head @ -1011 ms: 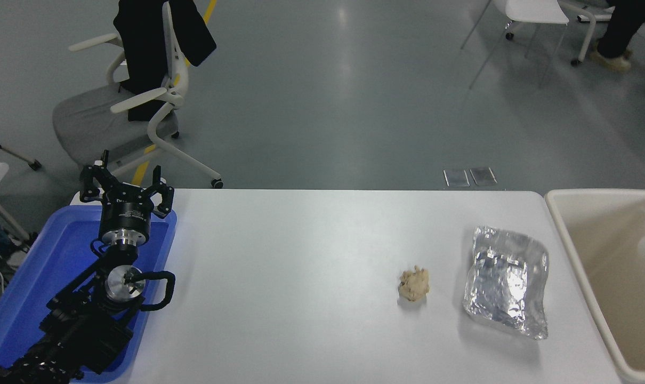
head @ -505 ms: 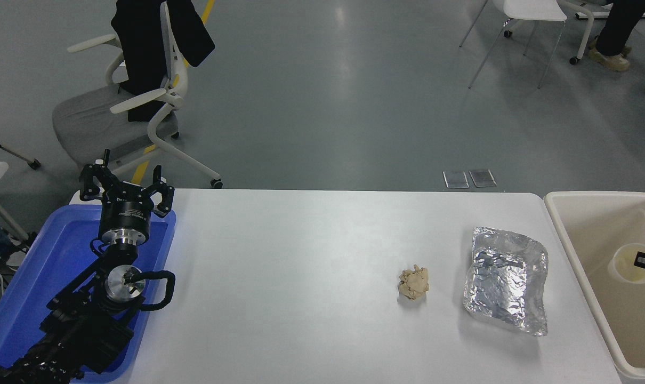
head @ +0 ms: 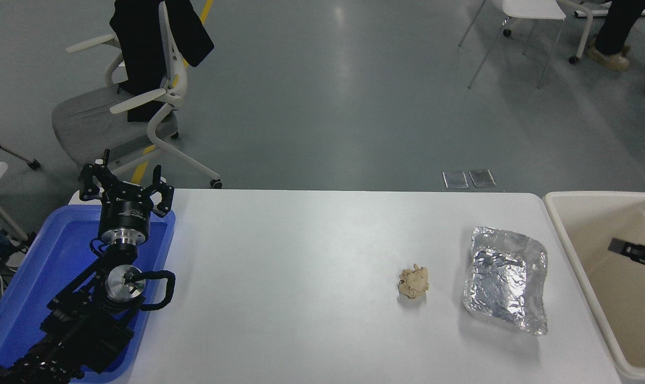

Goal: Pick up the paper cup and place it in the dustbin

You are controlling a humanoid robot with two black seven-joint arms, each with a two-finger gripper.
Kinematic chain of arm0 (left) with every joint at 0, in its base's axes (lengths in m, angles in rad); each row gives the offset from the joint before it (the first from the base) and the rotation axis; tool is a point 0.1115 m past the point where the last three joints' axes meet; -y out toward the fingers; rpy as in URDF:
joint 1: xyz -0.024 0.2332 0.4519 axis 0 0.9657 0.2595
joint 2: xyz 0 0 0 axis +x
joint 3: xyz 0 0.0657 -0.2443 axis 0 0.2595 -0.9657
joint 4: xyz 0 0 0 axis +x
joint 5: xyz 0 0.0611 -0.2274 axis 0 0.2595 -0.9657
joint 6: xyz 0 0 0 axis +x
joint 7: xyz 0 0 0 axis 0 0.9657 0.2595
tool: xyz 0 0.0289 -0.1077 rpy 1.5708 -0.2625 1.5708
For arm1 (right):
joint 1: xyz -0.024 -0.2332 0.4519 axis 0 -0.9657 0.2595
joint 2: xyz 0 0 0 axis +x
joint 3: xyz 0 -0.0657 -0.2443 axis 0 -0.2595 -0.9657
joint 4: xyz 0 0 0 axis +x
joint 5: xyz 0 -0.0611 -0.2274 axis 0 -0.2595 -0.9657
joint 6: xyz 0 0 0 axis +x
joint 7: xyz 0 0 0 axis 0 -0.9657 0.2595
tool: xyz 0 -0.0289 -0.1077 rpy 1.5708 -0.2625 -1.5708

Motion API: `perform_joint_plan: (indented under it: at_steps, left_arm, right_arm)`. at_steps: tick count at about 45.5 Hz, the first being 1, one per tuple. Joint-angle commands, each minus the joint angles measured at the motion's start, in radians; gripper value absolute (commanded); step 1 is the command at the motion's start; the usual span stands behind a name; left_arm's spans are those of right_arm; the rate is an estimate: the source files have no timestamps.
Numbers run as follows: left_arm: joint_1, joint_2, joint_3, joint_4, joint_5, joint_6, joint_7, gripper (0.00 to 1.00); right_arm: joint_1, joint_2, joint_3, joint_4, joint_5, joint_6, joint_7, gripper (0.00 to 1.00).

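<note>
The paper cup seen earlier is gone; the right gripper [head: 621, 247], state unclear, has entered over the dustbin [head: 578, 256].

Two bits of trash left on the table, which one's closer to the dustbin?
The crinkled silver foil sheet. It lies flat near the table's right end, just beside the dustbin. The crumpled beige paper wad sits further left, toward the table's middle.
</note>
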Motion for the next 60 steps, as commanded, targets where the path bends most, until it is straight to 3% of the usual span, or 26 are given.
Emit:
perform_joint_plan:
  at_steps: [1,15,29,33,42,60]
  left_arm:
    - [0.0,-0.001,0.0,0.0,0.0,0.0,0.0,0.99]
    - [0.0,0.001,0.0,0.0,0.0,0.0,0.0,0.99]
    - [0.002,0.001,0.0,0.0,0.0,0.0,0.0,0.99]
    - [0.002,0.001,0.0,0.002,0.0,0.0,0.0,0.99]
    - [0.002,0.001,0.0,0.0,0.0,0.0,0.0,0.99]
    - [0.002,0.001,0.0,0.0,0.0,0.0,0.0,0.99]
  right_arm:
    - [0.458,-0.054,-0.277,0.446,-0.032,0.048,0.0,1.0]
    - [1.002,0.075,-0.537,0.902,0.017,0.289,-0.004,1.0]
    - [1.288,0.292,-0.557,1.03,0.351,0.548,-0.007,1.0]
    - [1.345,0.357,-0.554,1.051,0.434,0.567,-0.01,1.0]
    - [1.356,0.49,-0.517,1.036,0.497,0.569,-0.01,1.0]
    - [1.359,0.5,-0.553,1.03,0.491,0.559,-0.007,1.0]
